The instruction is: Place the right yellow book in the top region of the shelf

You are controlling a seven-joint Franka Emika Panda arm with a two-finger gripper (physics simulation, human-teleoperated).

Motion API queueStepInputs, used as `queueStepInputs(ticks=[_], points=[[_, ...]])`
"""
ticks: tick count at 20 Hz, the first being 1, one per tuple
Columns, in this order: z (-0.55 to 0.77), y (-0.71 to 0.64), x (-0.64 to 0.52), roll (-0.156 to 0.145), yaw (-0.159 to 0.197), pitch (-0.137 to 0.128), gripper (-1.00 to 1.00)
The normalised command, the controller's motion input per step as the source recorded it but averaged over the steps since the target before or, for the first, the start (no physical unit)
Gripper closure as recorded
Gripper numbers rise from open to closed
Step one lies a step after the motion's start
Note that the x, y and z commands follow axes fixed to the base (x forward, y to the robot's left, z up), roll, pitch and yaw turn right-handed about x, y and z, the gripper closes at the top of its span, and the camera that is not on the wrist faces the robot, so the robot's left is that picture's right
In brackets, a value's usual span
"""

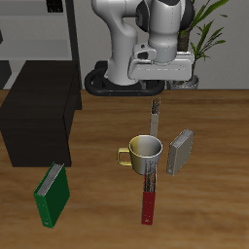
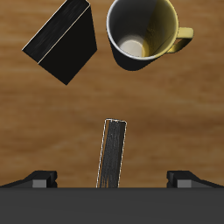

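Table: mug beside grey book

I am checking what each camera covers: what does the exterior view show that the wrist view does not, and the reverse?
Only the exterior view shows the shelf, a green book, a long dark and red object and the robot arm. Only the wrist view shows the jaws clearly: they stand wide apart, with the right yellow book between them, untouched. Both views show that book, the mug and the grey book.
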Motion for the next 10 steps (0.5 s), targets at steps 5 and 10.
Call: queueStepInputs(ticks=[5,10], points=[[-0.25,-0.01,0.02,0.002,0.02,-0.019,-1.0],[-0.29,0.05,0.0,0.01,0.006,0.006,-1.0]])
